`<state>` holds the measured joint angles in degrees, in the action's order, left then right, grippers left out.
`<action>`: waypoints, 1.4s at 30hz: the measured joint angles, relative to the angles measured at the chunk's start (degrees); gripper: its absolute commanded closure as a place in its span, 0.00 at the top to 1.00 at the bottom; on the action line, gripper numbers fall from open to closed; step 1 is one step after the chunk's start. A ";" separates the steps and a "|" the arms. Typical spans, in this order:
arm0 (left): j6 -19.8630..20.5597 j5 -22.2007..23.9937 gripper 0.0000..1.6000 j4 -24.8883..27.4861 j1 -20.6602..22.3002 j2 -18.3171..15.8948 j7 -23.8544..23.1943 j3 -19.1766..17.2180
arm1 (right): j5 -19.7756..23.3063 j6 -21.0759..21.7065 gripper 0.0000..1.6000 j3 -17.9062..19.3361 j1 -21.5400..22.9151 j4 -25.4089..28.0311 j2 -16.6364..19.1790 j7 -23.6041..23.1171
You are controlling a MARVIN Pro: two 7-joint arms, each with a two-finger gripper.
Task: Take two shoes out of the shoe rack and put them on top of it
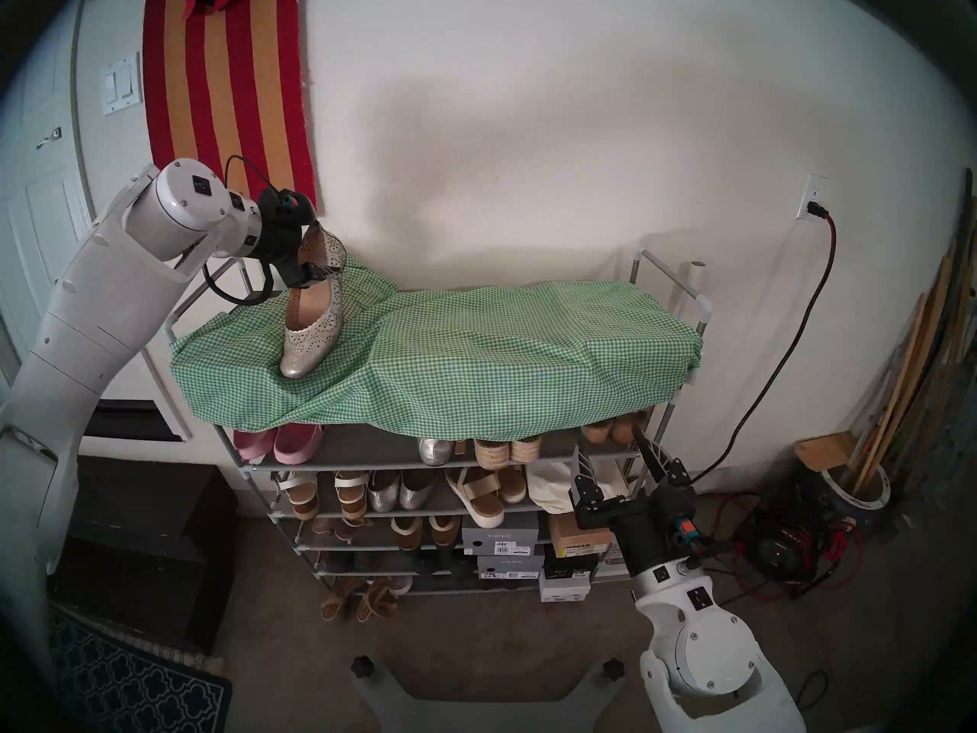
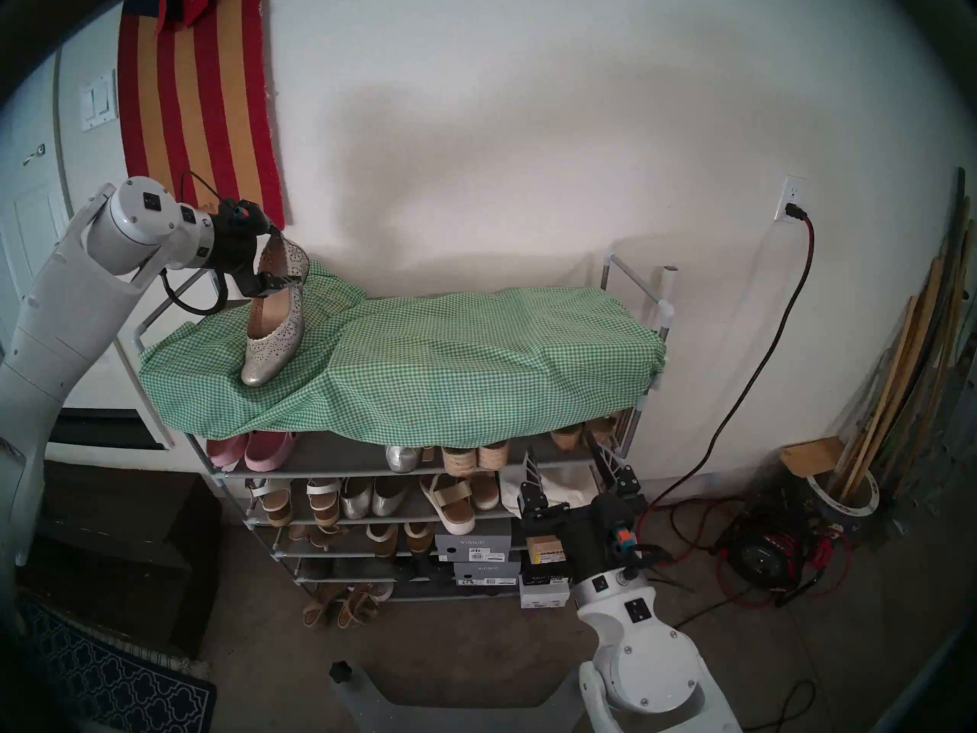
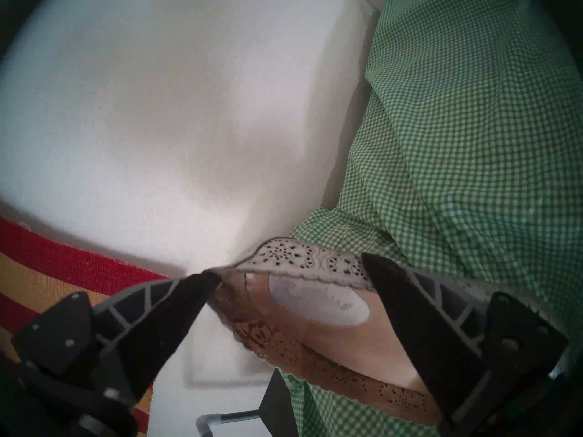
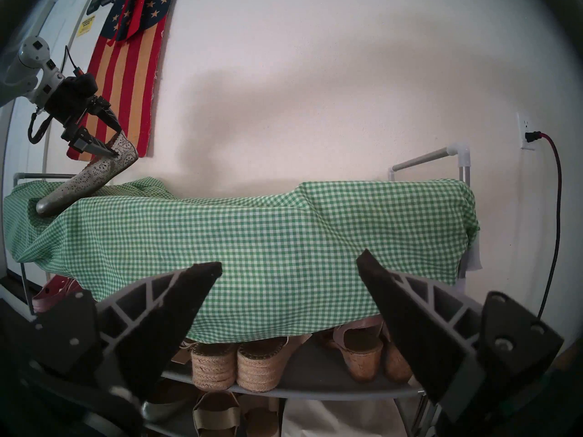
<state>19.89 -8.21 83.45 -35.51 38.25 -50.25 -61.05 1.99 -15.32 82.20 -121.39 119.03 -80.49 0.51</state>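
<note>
One shoe (image 1: 312,319) pinched at heel by left gripper (image 1: 312,256), toe on green cloth (image 1: 476,356) | right gripper (image 1: 616,454) spread, held empty by rack (image 1: 700,314)

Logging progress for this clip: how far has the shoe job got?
Nothing is finished. In hand: the left gripper holds one perforated silver flat by its heel, toe touching the green gingham cloth covering the shoe rack top, not released. Left: the second flat, its toe apparently showing on the shelf below; the right gripper is open, empty.
</note>
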 measured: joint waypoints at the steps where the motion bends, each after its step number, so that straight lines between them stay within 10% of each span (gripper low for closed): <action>1: -0.47 -0.01 1.00 -0.04 -0.22 -0.14 0.02 0.00 | 0.00 0.00 1.00 0.00 0.00 0.00 0.00 0.00; 23: -7.85 0.21 1.00 1.53 0.82 -0.65 -8.13 3.72 | -0.01 0.00 1.00 0.00 0.01 0.00 -0.01 0.00; 42: -1.84 0.63 1.00 -2.62 3.71 2.83 3.75 -3.94 | -0.01 0.00 1.00 0.00 0.02 0.00 -0.01 0.00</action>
<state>18.05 -7.59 80.82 -31.80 41.07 -46.51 -64.99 1.98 -15.32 82.21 -121.37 119.03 -80.50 0.51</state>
